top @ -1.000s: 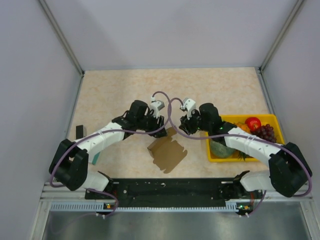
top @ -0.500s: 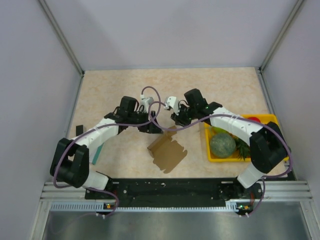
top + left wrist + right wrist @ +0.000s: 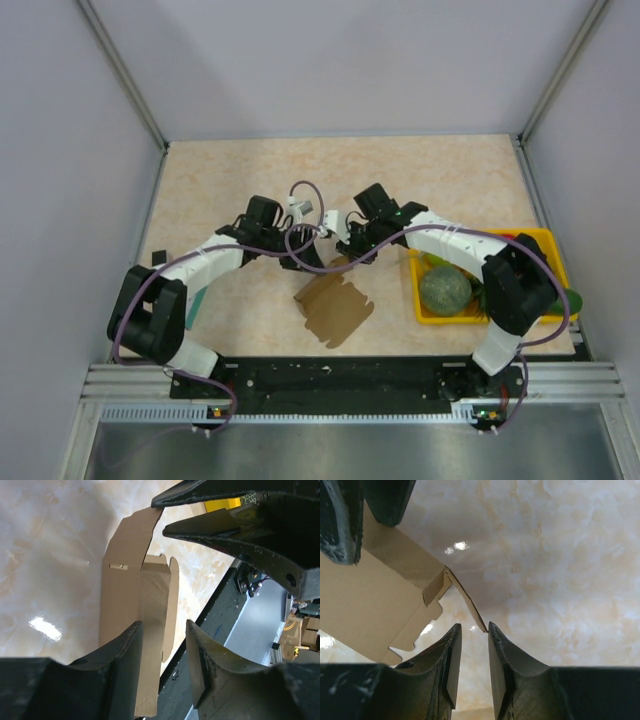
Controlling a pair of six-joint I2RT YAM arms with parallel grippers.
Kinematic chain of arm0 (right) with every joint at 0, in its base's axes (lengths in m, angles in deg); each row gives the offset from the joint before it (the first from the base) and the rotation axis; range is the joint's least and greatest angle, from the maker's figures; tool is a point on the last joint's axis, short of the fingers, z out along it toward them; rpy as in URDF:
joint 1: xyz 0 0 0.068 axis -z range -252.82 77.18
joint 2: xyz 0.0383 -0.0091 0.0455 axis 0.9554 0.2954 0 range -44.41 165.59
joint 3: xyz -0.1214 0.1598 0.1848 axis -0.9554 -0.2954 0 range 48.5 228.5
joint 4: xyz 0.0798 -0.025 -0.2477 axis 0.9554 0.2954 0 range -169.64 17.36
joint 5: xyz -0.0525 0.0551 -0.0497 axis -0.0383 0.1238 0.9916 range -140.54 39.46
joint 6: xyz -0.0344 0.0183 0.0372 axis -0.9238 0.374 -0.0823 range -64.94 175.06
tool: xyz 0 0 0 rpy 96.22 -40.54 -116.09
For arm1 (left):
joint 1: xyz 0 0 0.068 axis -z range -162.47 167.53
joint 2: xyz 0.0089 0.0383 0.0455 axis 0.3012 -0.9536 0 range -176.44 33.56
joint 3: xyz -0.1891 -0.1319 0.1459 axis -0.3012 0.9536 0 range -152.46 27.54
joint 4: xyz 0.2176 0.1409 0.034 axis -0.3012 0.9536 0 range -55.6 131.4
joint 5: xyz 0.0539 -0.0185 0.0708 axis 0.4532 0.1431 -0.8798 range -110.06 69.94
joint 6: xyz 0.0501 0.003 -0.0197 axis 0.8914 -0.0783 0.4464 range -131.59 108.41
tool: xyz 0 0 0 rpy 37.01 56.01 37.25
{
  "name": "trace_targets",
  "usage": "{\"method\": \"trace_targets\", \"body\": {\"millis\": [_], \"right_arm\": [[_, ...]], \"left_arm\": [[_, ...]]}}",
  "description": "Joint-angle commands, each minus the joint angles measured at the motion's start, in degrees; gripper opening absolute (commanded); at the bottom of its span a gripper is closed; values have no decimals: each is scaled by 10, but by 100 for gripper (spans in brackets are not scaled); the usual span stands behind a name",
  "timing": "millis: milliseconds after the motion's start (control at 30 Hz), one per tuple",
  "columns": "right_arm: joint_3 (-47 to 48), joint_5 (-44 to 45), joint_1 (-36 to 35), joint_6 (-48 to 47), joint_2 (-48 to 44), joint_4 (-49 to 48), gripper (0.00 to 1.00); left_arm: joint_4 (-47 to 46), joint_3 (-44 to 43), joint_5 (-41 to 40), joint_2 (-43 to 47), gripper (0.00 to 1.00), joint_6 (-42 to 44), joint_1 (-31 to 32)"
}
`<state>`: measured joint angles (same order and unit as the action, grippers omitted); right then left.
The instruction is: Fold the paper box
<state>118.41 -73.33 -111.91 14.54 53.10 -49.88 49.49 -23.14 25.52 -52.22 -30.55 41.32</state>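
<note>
From above, the paper box (image 3: pixel 335 305) lies on the beige surface (image 3: pixel 220 180) as a part-opened brown sheet, near the front edge, midway between the arm bases and to the left of the yellow tray (image 3: pixel 432 318) with its round green fruit (image 3: pixel 445 288). The left gripper (image 3: pixel 306 256) and the right gripper (image 3: pixel 350 252) meet over its far corner, nearly nose to nose. In the left wrist view the left fingers (image 3: pixel 122 672) stand parted astride the near end of the box (image 3: pixel 125 595). Open space shows on one side of the card, so they are straddling it and not pinching it. At the top of that view the right arm's fingers (image 3: pixel 200 527) point at the tip of the raised flap (image 3: pixel 142 525). In the right wrist view the right fingers (image 3: pixel 451 655) leave only a narrow gap, and the flap's thin corner (image 3: pixel 470 607) reaches just into its mouth. I cannot tell if the corner touches a finger, but it is not clamped. The step in hand looks to be catching that flap so it can be turned over along its crease. To do that well, the right fingers should take more than the bare corner, since so thin a bite could slip or bend the tip. The left fingers should pin the main panel flat first, so that the sheet does not swing or lift as the flap is bent along the scored line. The card is plain, and no brand, label or readable writing shows in any view.
</note>
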Motion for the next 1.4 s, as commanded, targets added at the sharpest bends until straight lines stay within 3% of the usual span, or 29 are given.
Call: {"method": "trace_targets", "body": {"millis": [0, 300, 567, 667, 733, 933, 1133, 1233, 1367], "right_arm": [[40, -10, -19, -20, 10, 3, 27], [37, 11, -28, -23, 11, -7, 23], [15, -3, -42, -13, 6, -8, 12], [10, -6, -41, -13, 3, -8, 13], [7, -4, -41, -17, 3, -12, 19], [8, -5, -42, -18, 11, -12, 19], [3, 6, -45, -9, 8, -15, 0], [-17, 20, -53, 10, -13, -35, 0], [-77, 71, -63, 64, -58, -151, 0]], "left_arm": [[-16, -5, -1, -4, 43, 2, 18], [-22, -2, -17, -8, 36, 0, 36], [-28, 3, -9, -11, 40, 0, 41], [-31, 8, -8, -11, 44, -1, 41], [-29, 8, -10, -10, 45, 1, 41], [-31, 5, -6, -15, 45, -1, 41], [-35, 10, -5, -18, 45, -4, 41], [-54, 21, -5, -12, 45, -19, 41], [-74, 32, -25, 9, 43, -35, 41]]}}
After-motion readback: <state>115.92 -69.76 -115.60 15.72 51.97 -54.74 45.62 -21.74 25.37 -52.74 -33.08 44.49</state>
